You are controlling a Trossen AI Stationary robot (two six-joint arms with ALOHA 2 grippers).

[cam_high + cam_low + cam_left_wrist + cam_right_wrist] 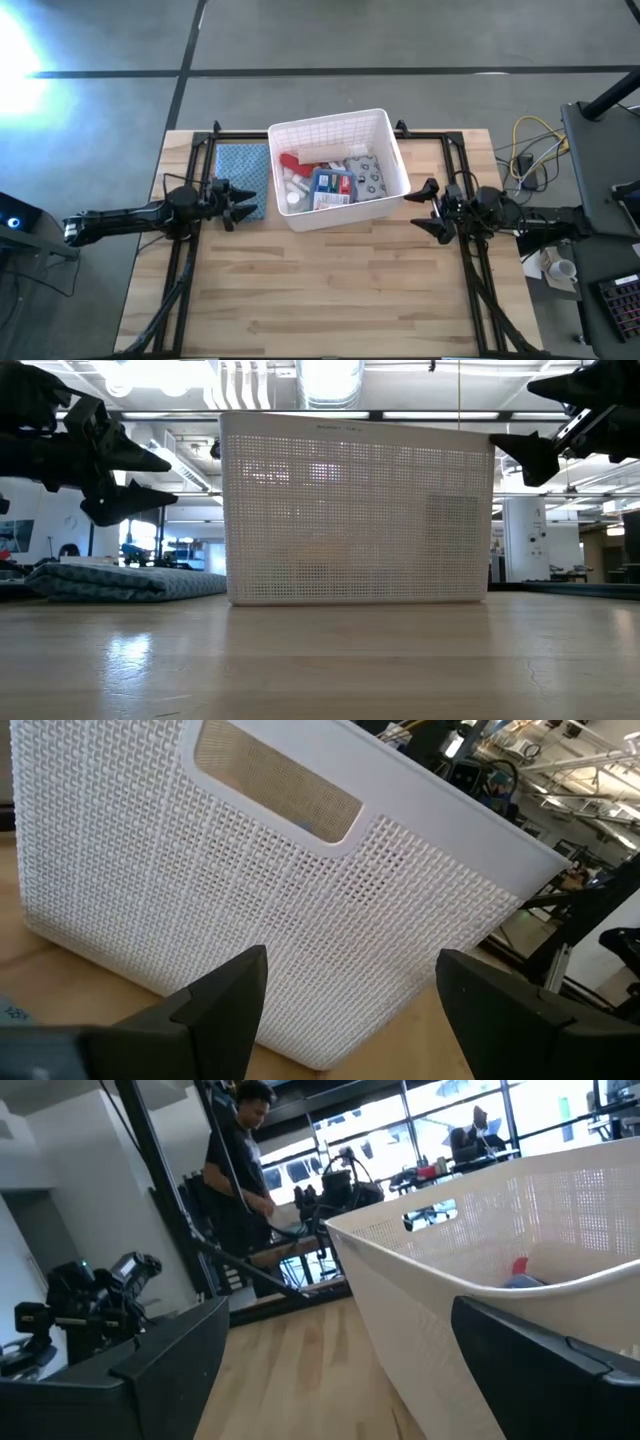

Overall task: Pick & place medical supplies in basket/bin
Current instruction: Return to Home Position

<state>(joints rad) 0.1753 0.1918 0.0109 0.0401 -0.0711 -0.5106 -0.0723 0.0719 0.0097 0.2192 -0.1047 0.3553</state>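
Jaws of both arms apart, empty, flanking rectangular white lattice-walled plastic basket (330, 124), supplies (331, 186) inside, folded blue cloth (243, 165) beside

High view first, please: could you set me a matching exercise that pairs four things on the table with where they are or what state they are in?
Things:
1. white basket
2. folded cloth
3. left gripper
4. right gripper

Places and states:
A. open, off the basket's end that is away from the cloth
B. lying flat on the table, beside the basket
C. holding the medical supplies, at the far middle of the table
D. open, above the near part of the cloth

Pairs: 1-C, 2-B, 3-D, 4-A
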